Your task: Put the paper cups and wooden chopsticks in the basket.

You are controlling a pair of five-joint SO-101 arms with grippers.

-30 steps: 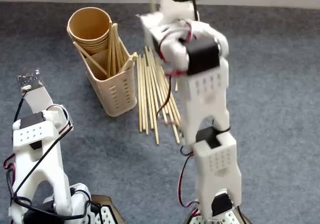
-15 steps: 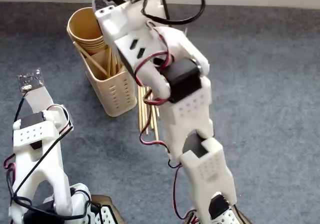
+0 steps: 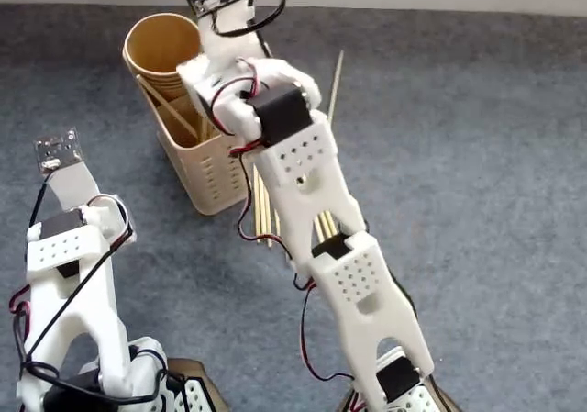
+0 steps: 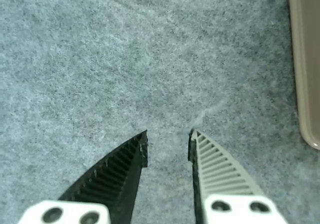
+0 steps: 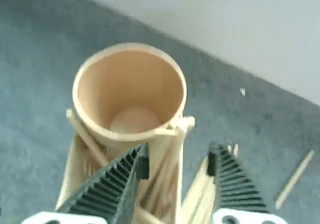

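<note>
Right claw (image 5: 178,156): mine, about half open and still opening, with nothing between the jaws. It hangs just above the basket, beside the mouth of the top cup.
Left claw (image 4: 168,134): mine too, partly open and empty, pointing down at bare carpet (image 4: 100,59).
Left arm (image 3: 69,274): at 7 o'clock from the basket, well apart from it.
Paper cups (image 3: 160,50): nested in a stack, standing upright in the basket's 11 o'clock end.
Basket (image 3: 215,178): tall and cream-coloured, with slotted walls, standing on the carpet.
Stowed chopsticks (image 3: 174,114): leaning inside the basket beside the cups.
Loose chopsticks (image 3: 261,210): a bundle flat on the carpet at 3 o'clock from the basket, partly hidden under my right arm (image 3: 303,164).
Lone chopstick (image 3: 336,82): on the carpet at 2 o'clock from the basket, apart from the bundle.
</note>
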